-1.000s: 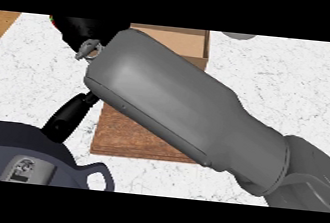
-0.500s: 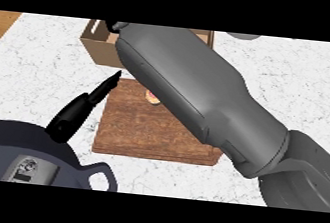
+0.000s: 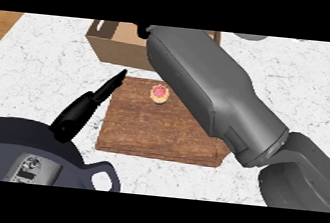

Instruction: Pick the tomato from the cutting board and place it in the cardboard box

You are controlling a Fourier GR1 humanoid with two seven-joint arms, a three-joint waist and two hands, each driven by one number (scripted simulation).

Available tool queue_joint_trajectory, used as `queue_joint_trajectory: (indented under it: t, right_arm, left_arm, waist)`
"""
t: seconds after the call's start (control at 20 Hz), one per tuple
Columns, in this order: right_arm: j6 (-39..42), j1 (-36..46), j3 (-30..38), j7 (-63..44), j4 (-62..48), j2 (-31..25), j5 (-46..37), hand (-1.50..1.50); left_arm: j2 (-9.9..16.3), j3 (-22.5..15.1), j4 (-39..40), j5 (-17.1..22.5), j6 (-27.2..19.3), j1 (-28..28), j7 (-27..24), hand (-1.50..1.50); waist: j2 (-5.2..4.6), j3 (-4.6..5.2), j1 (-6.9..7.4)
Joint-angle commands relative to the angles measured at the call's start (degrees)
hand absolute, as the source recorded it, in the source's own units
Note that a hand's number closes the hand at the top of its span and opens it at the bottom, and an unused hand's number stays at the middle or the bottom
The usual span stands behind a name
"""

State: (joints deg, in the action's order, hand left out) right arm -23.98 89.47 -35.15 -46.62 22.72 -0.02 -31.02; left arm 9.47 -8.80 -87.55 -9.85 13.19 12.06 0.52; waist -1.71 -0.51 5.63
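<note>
Head view, from left: left hand (image 3: 87, 108) with fingers straight, holding nothing, at edge of cutting board (image 3: 158, 133). Tomato (image 3: 159, 93) lying on board's far part, not yet picked. Cardboard box (image 3: 118, 46) behind on desk (image 3: 38, 71). Right hand hidden past forearm (image 3: 207, 92), cannot tell state. Risk: wide forearm covering right hand, so blind grasp possibly knocking tomato away.

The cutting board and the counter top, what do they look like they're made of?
The cutting board looks like dark brown wood with a matte finish; faint grain streaks show. The counter top looks like white marble or similar stone, judging by its fine grey veining.
</note>
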Motion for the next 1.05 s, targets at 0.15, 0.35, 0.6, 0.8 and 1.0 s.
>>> queue_joint_trajectory:
  t: [0.15, 0.35, 0.6, 0.8, 1.0]
  right_arm:
    - [-5.9, -5.2, 7.1, 4.5, -3.7, 0.0, 7.5, -1.5]
    - [-6.1, -6.3, 8.3, 8.2, -4.5, 0.0, 10.0, -1.5]
    - [-19.9, -9.0, 12.1, 15.6, -0.1, 0.0, 13.1, -1.5]
    - [-29.9, -11.8, 17.2, 22.3, 4.3, 0.0, 16.7, -1.5]
    - [-32.1, -16.5, 23.6, 31.8, 9.4, 0.0, 22.5, -1.5]
  left_arm:
    - [-4.2, -0.4, 0.3, 1.9, -2.3, 1.3, 2.6, 0.0]
    - [-3.8, -0.1, 1.8, 3.1, -1.6, 2.8, 2.6, 0.0]
    - [-4.1, -0.9, 1.7, 3.2, -2.6, 3.0, 3.5, 0.0]
    - [-3.1, -0.4, 0.9, 3.3, -3.4, 2.7, 2.8, 0.0]
    - [-1.9, 0.8, 2.4, 4.1, -3.7, 0.9, 0.7, 0.0]
  waist:
    - [-0.79, 0.59, 0.82]
    - [-0.69, 0.61, 0.63]
    - [-0.72, 0.47, 0.52]
    - [-0.05, 0.39, -1.15]
    - [0.11, 0.39, -2.35]
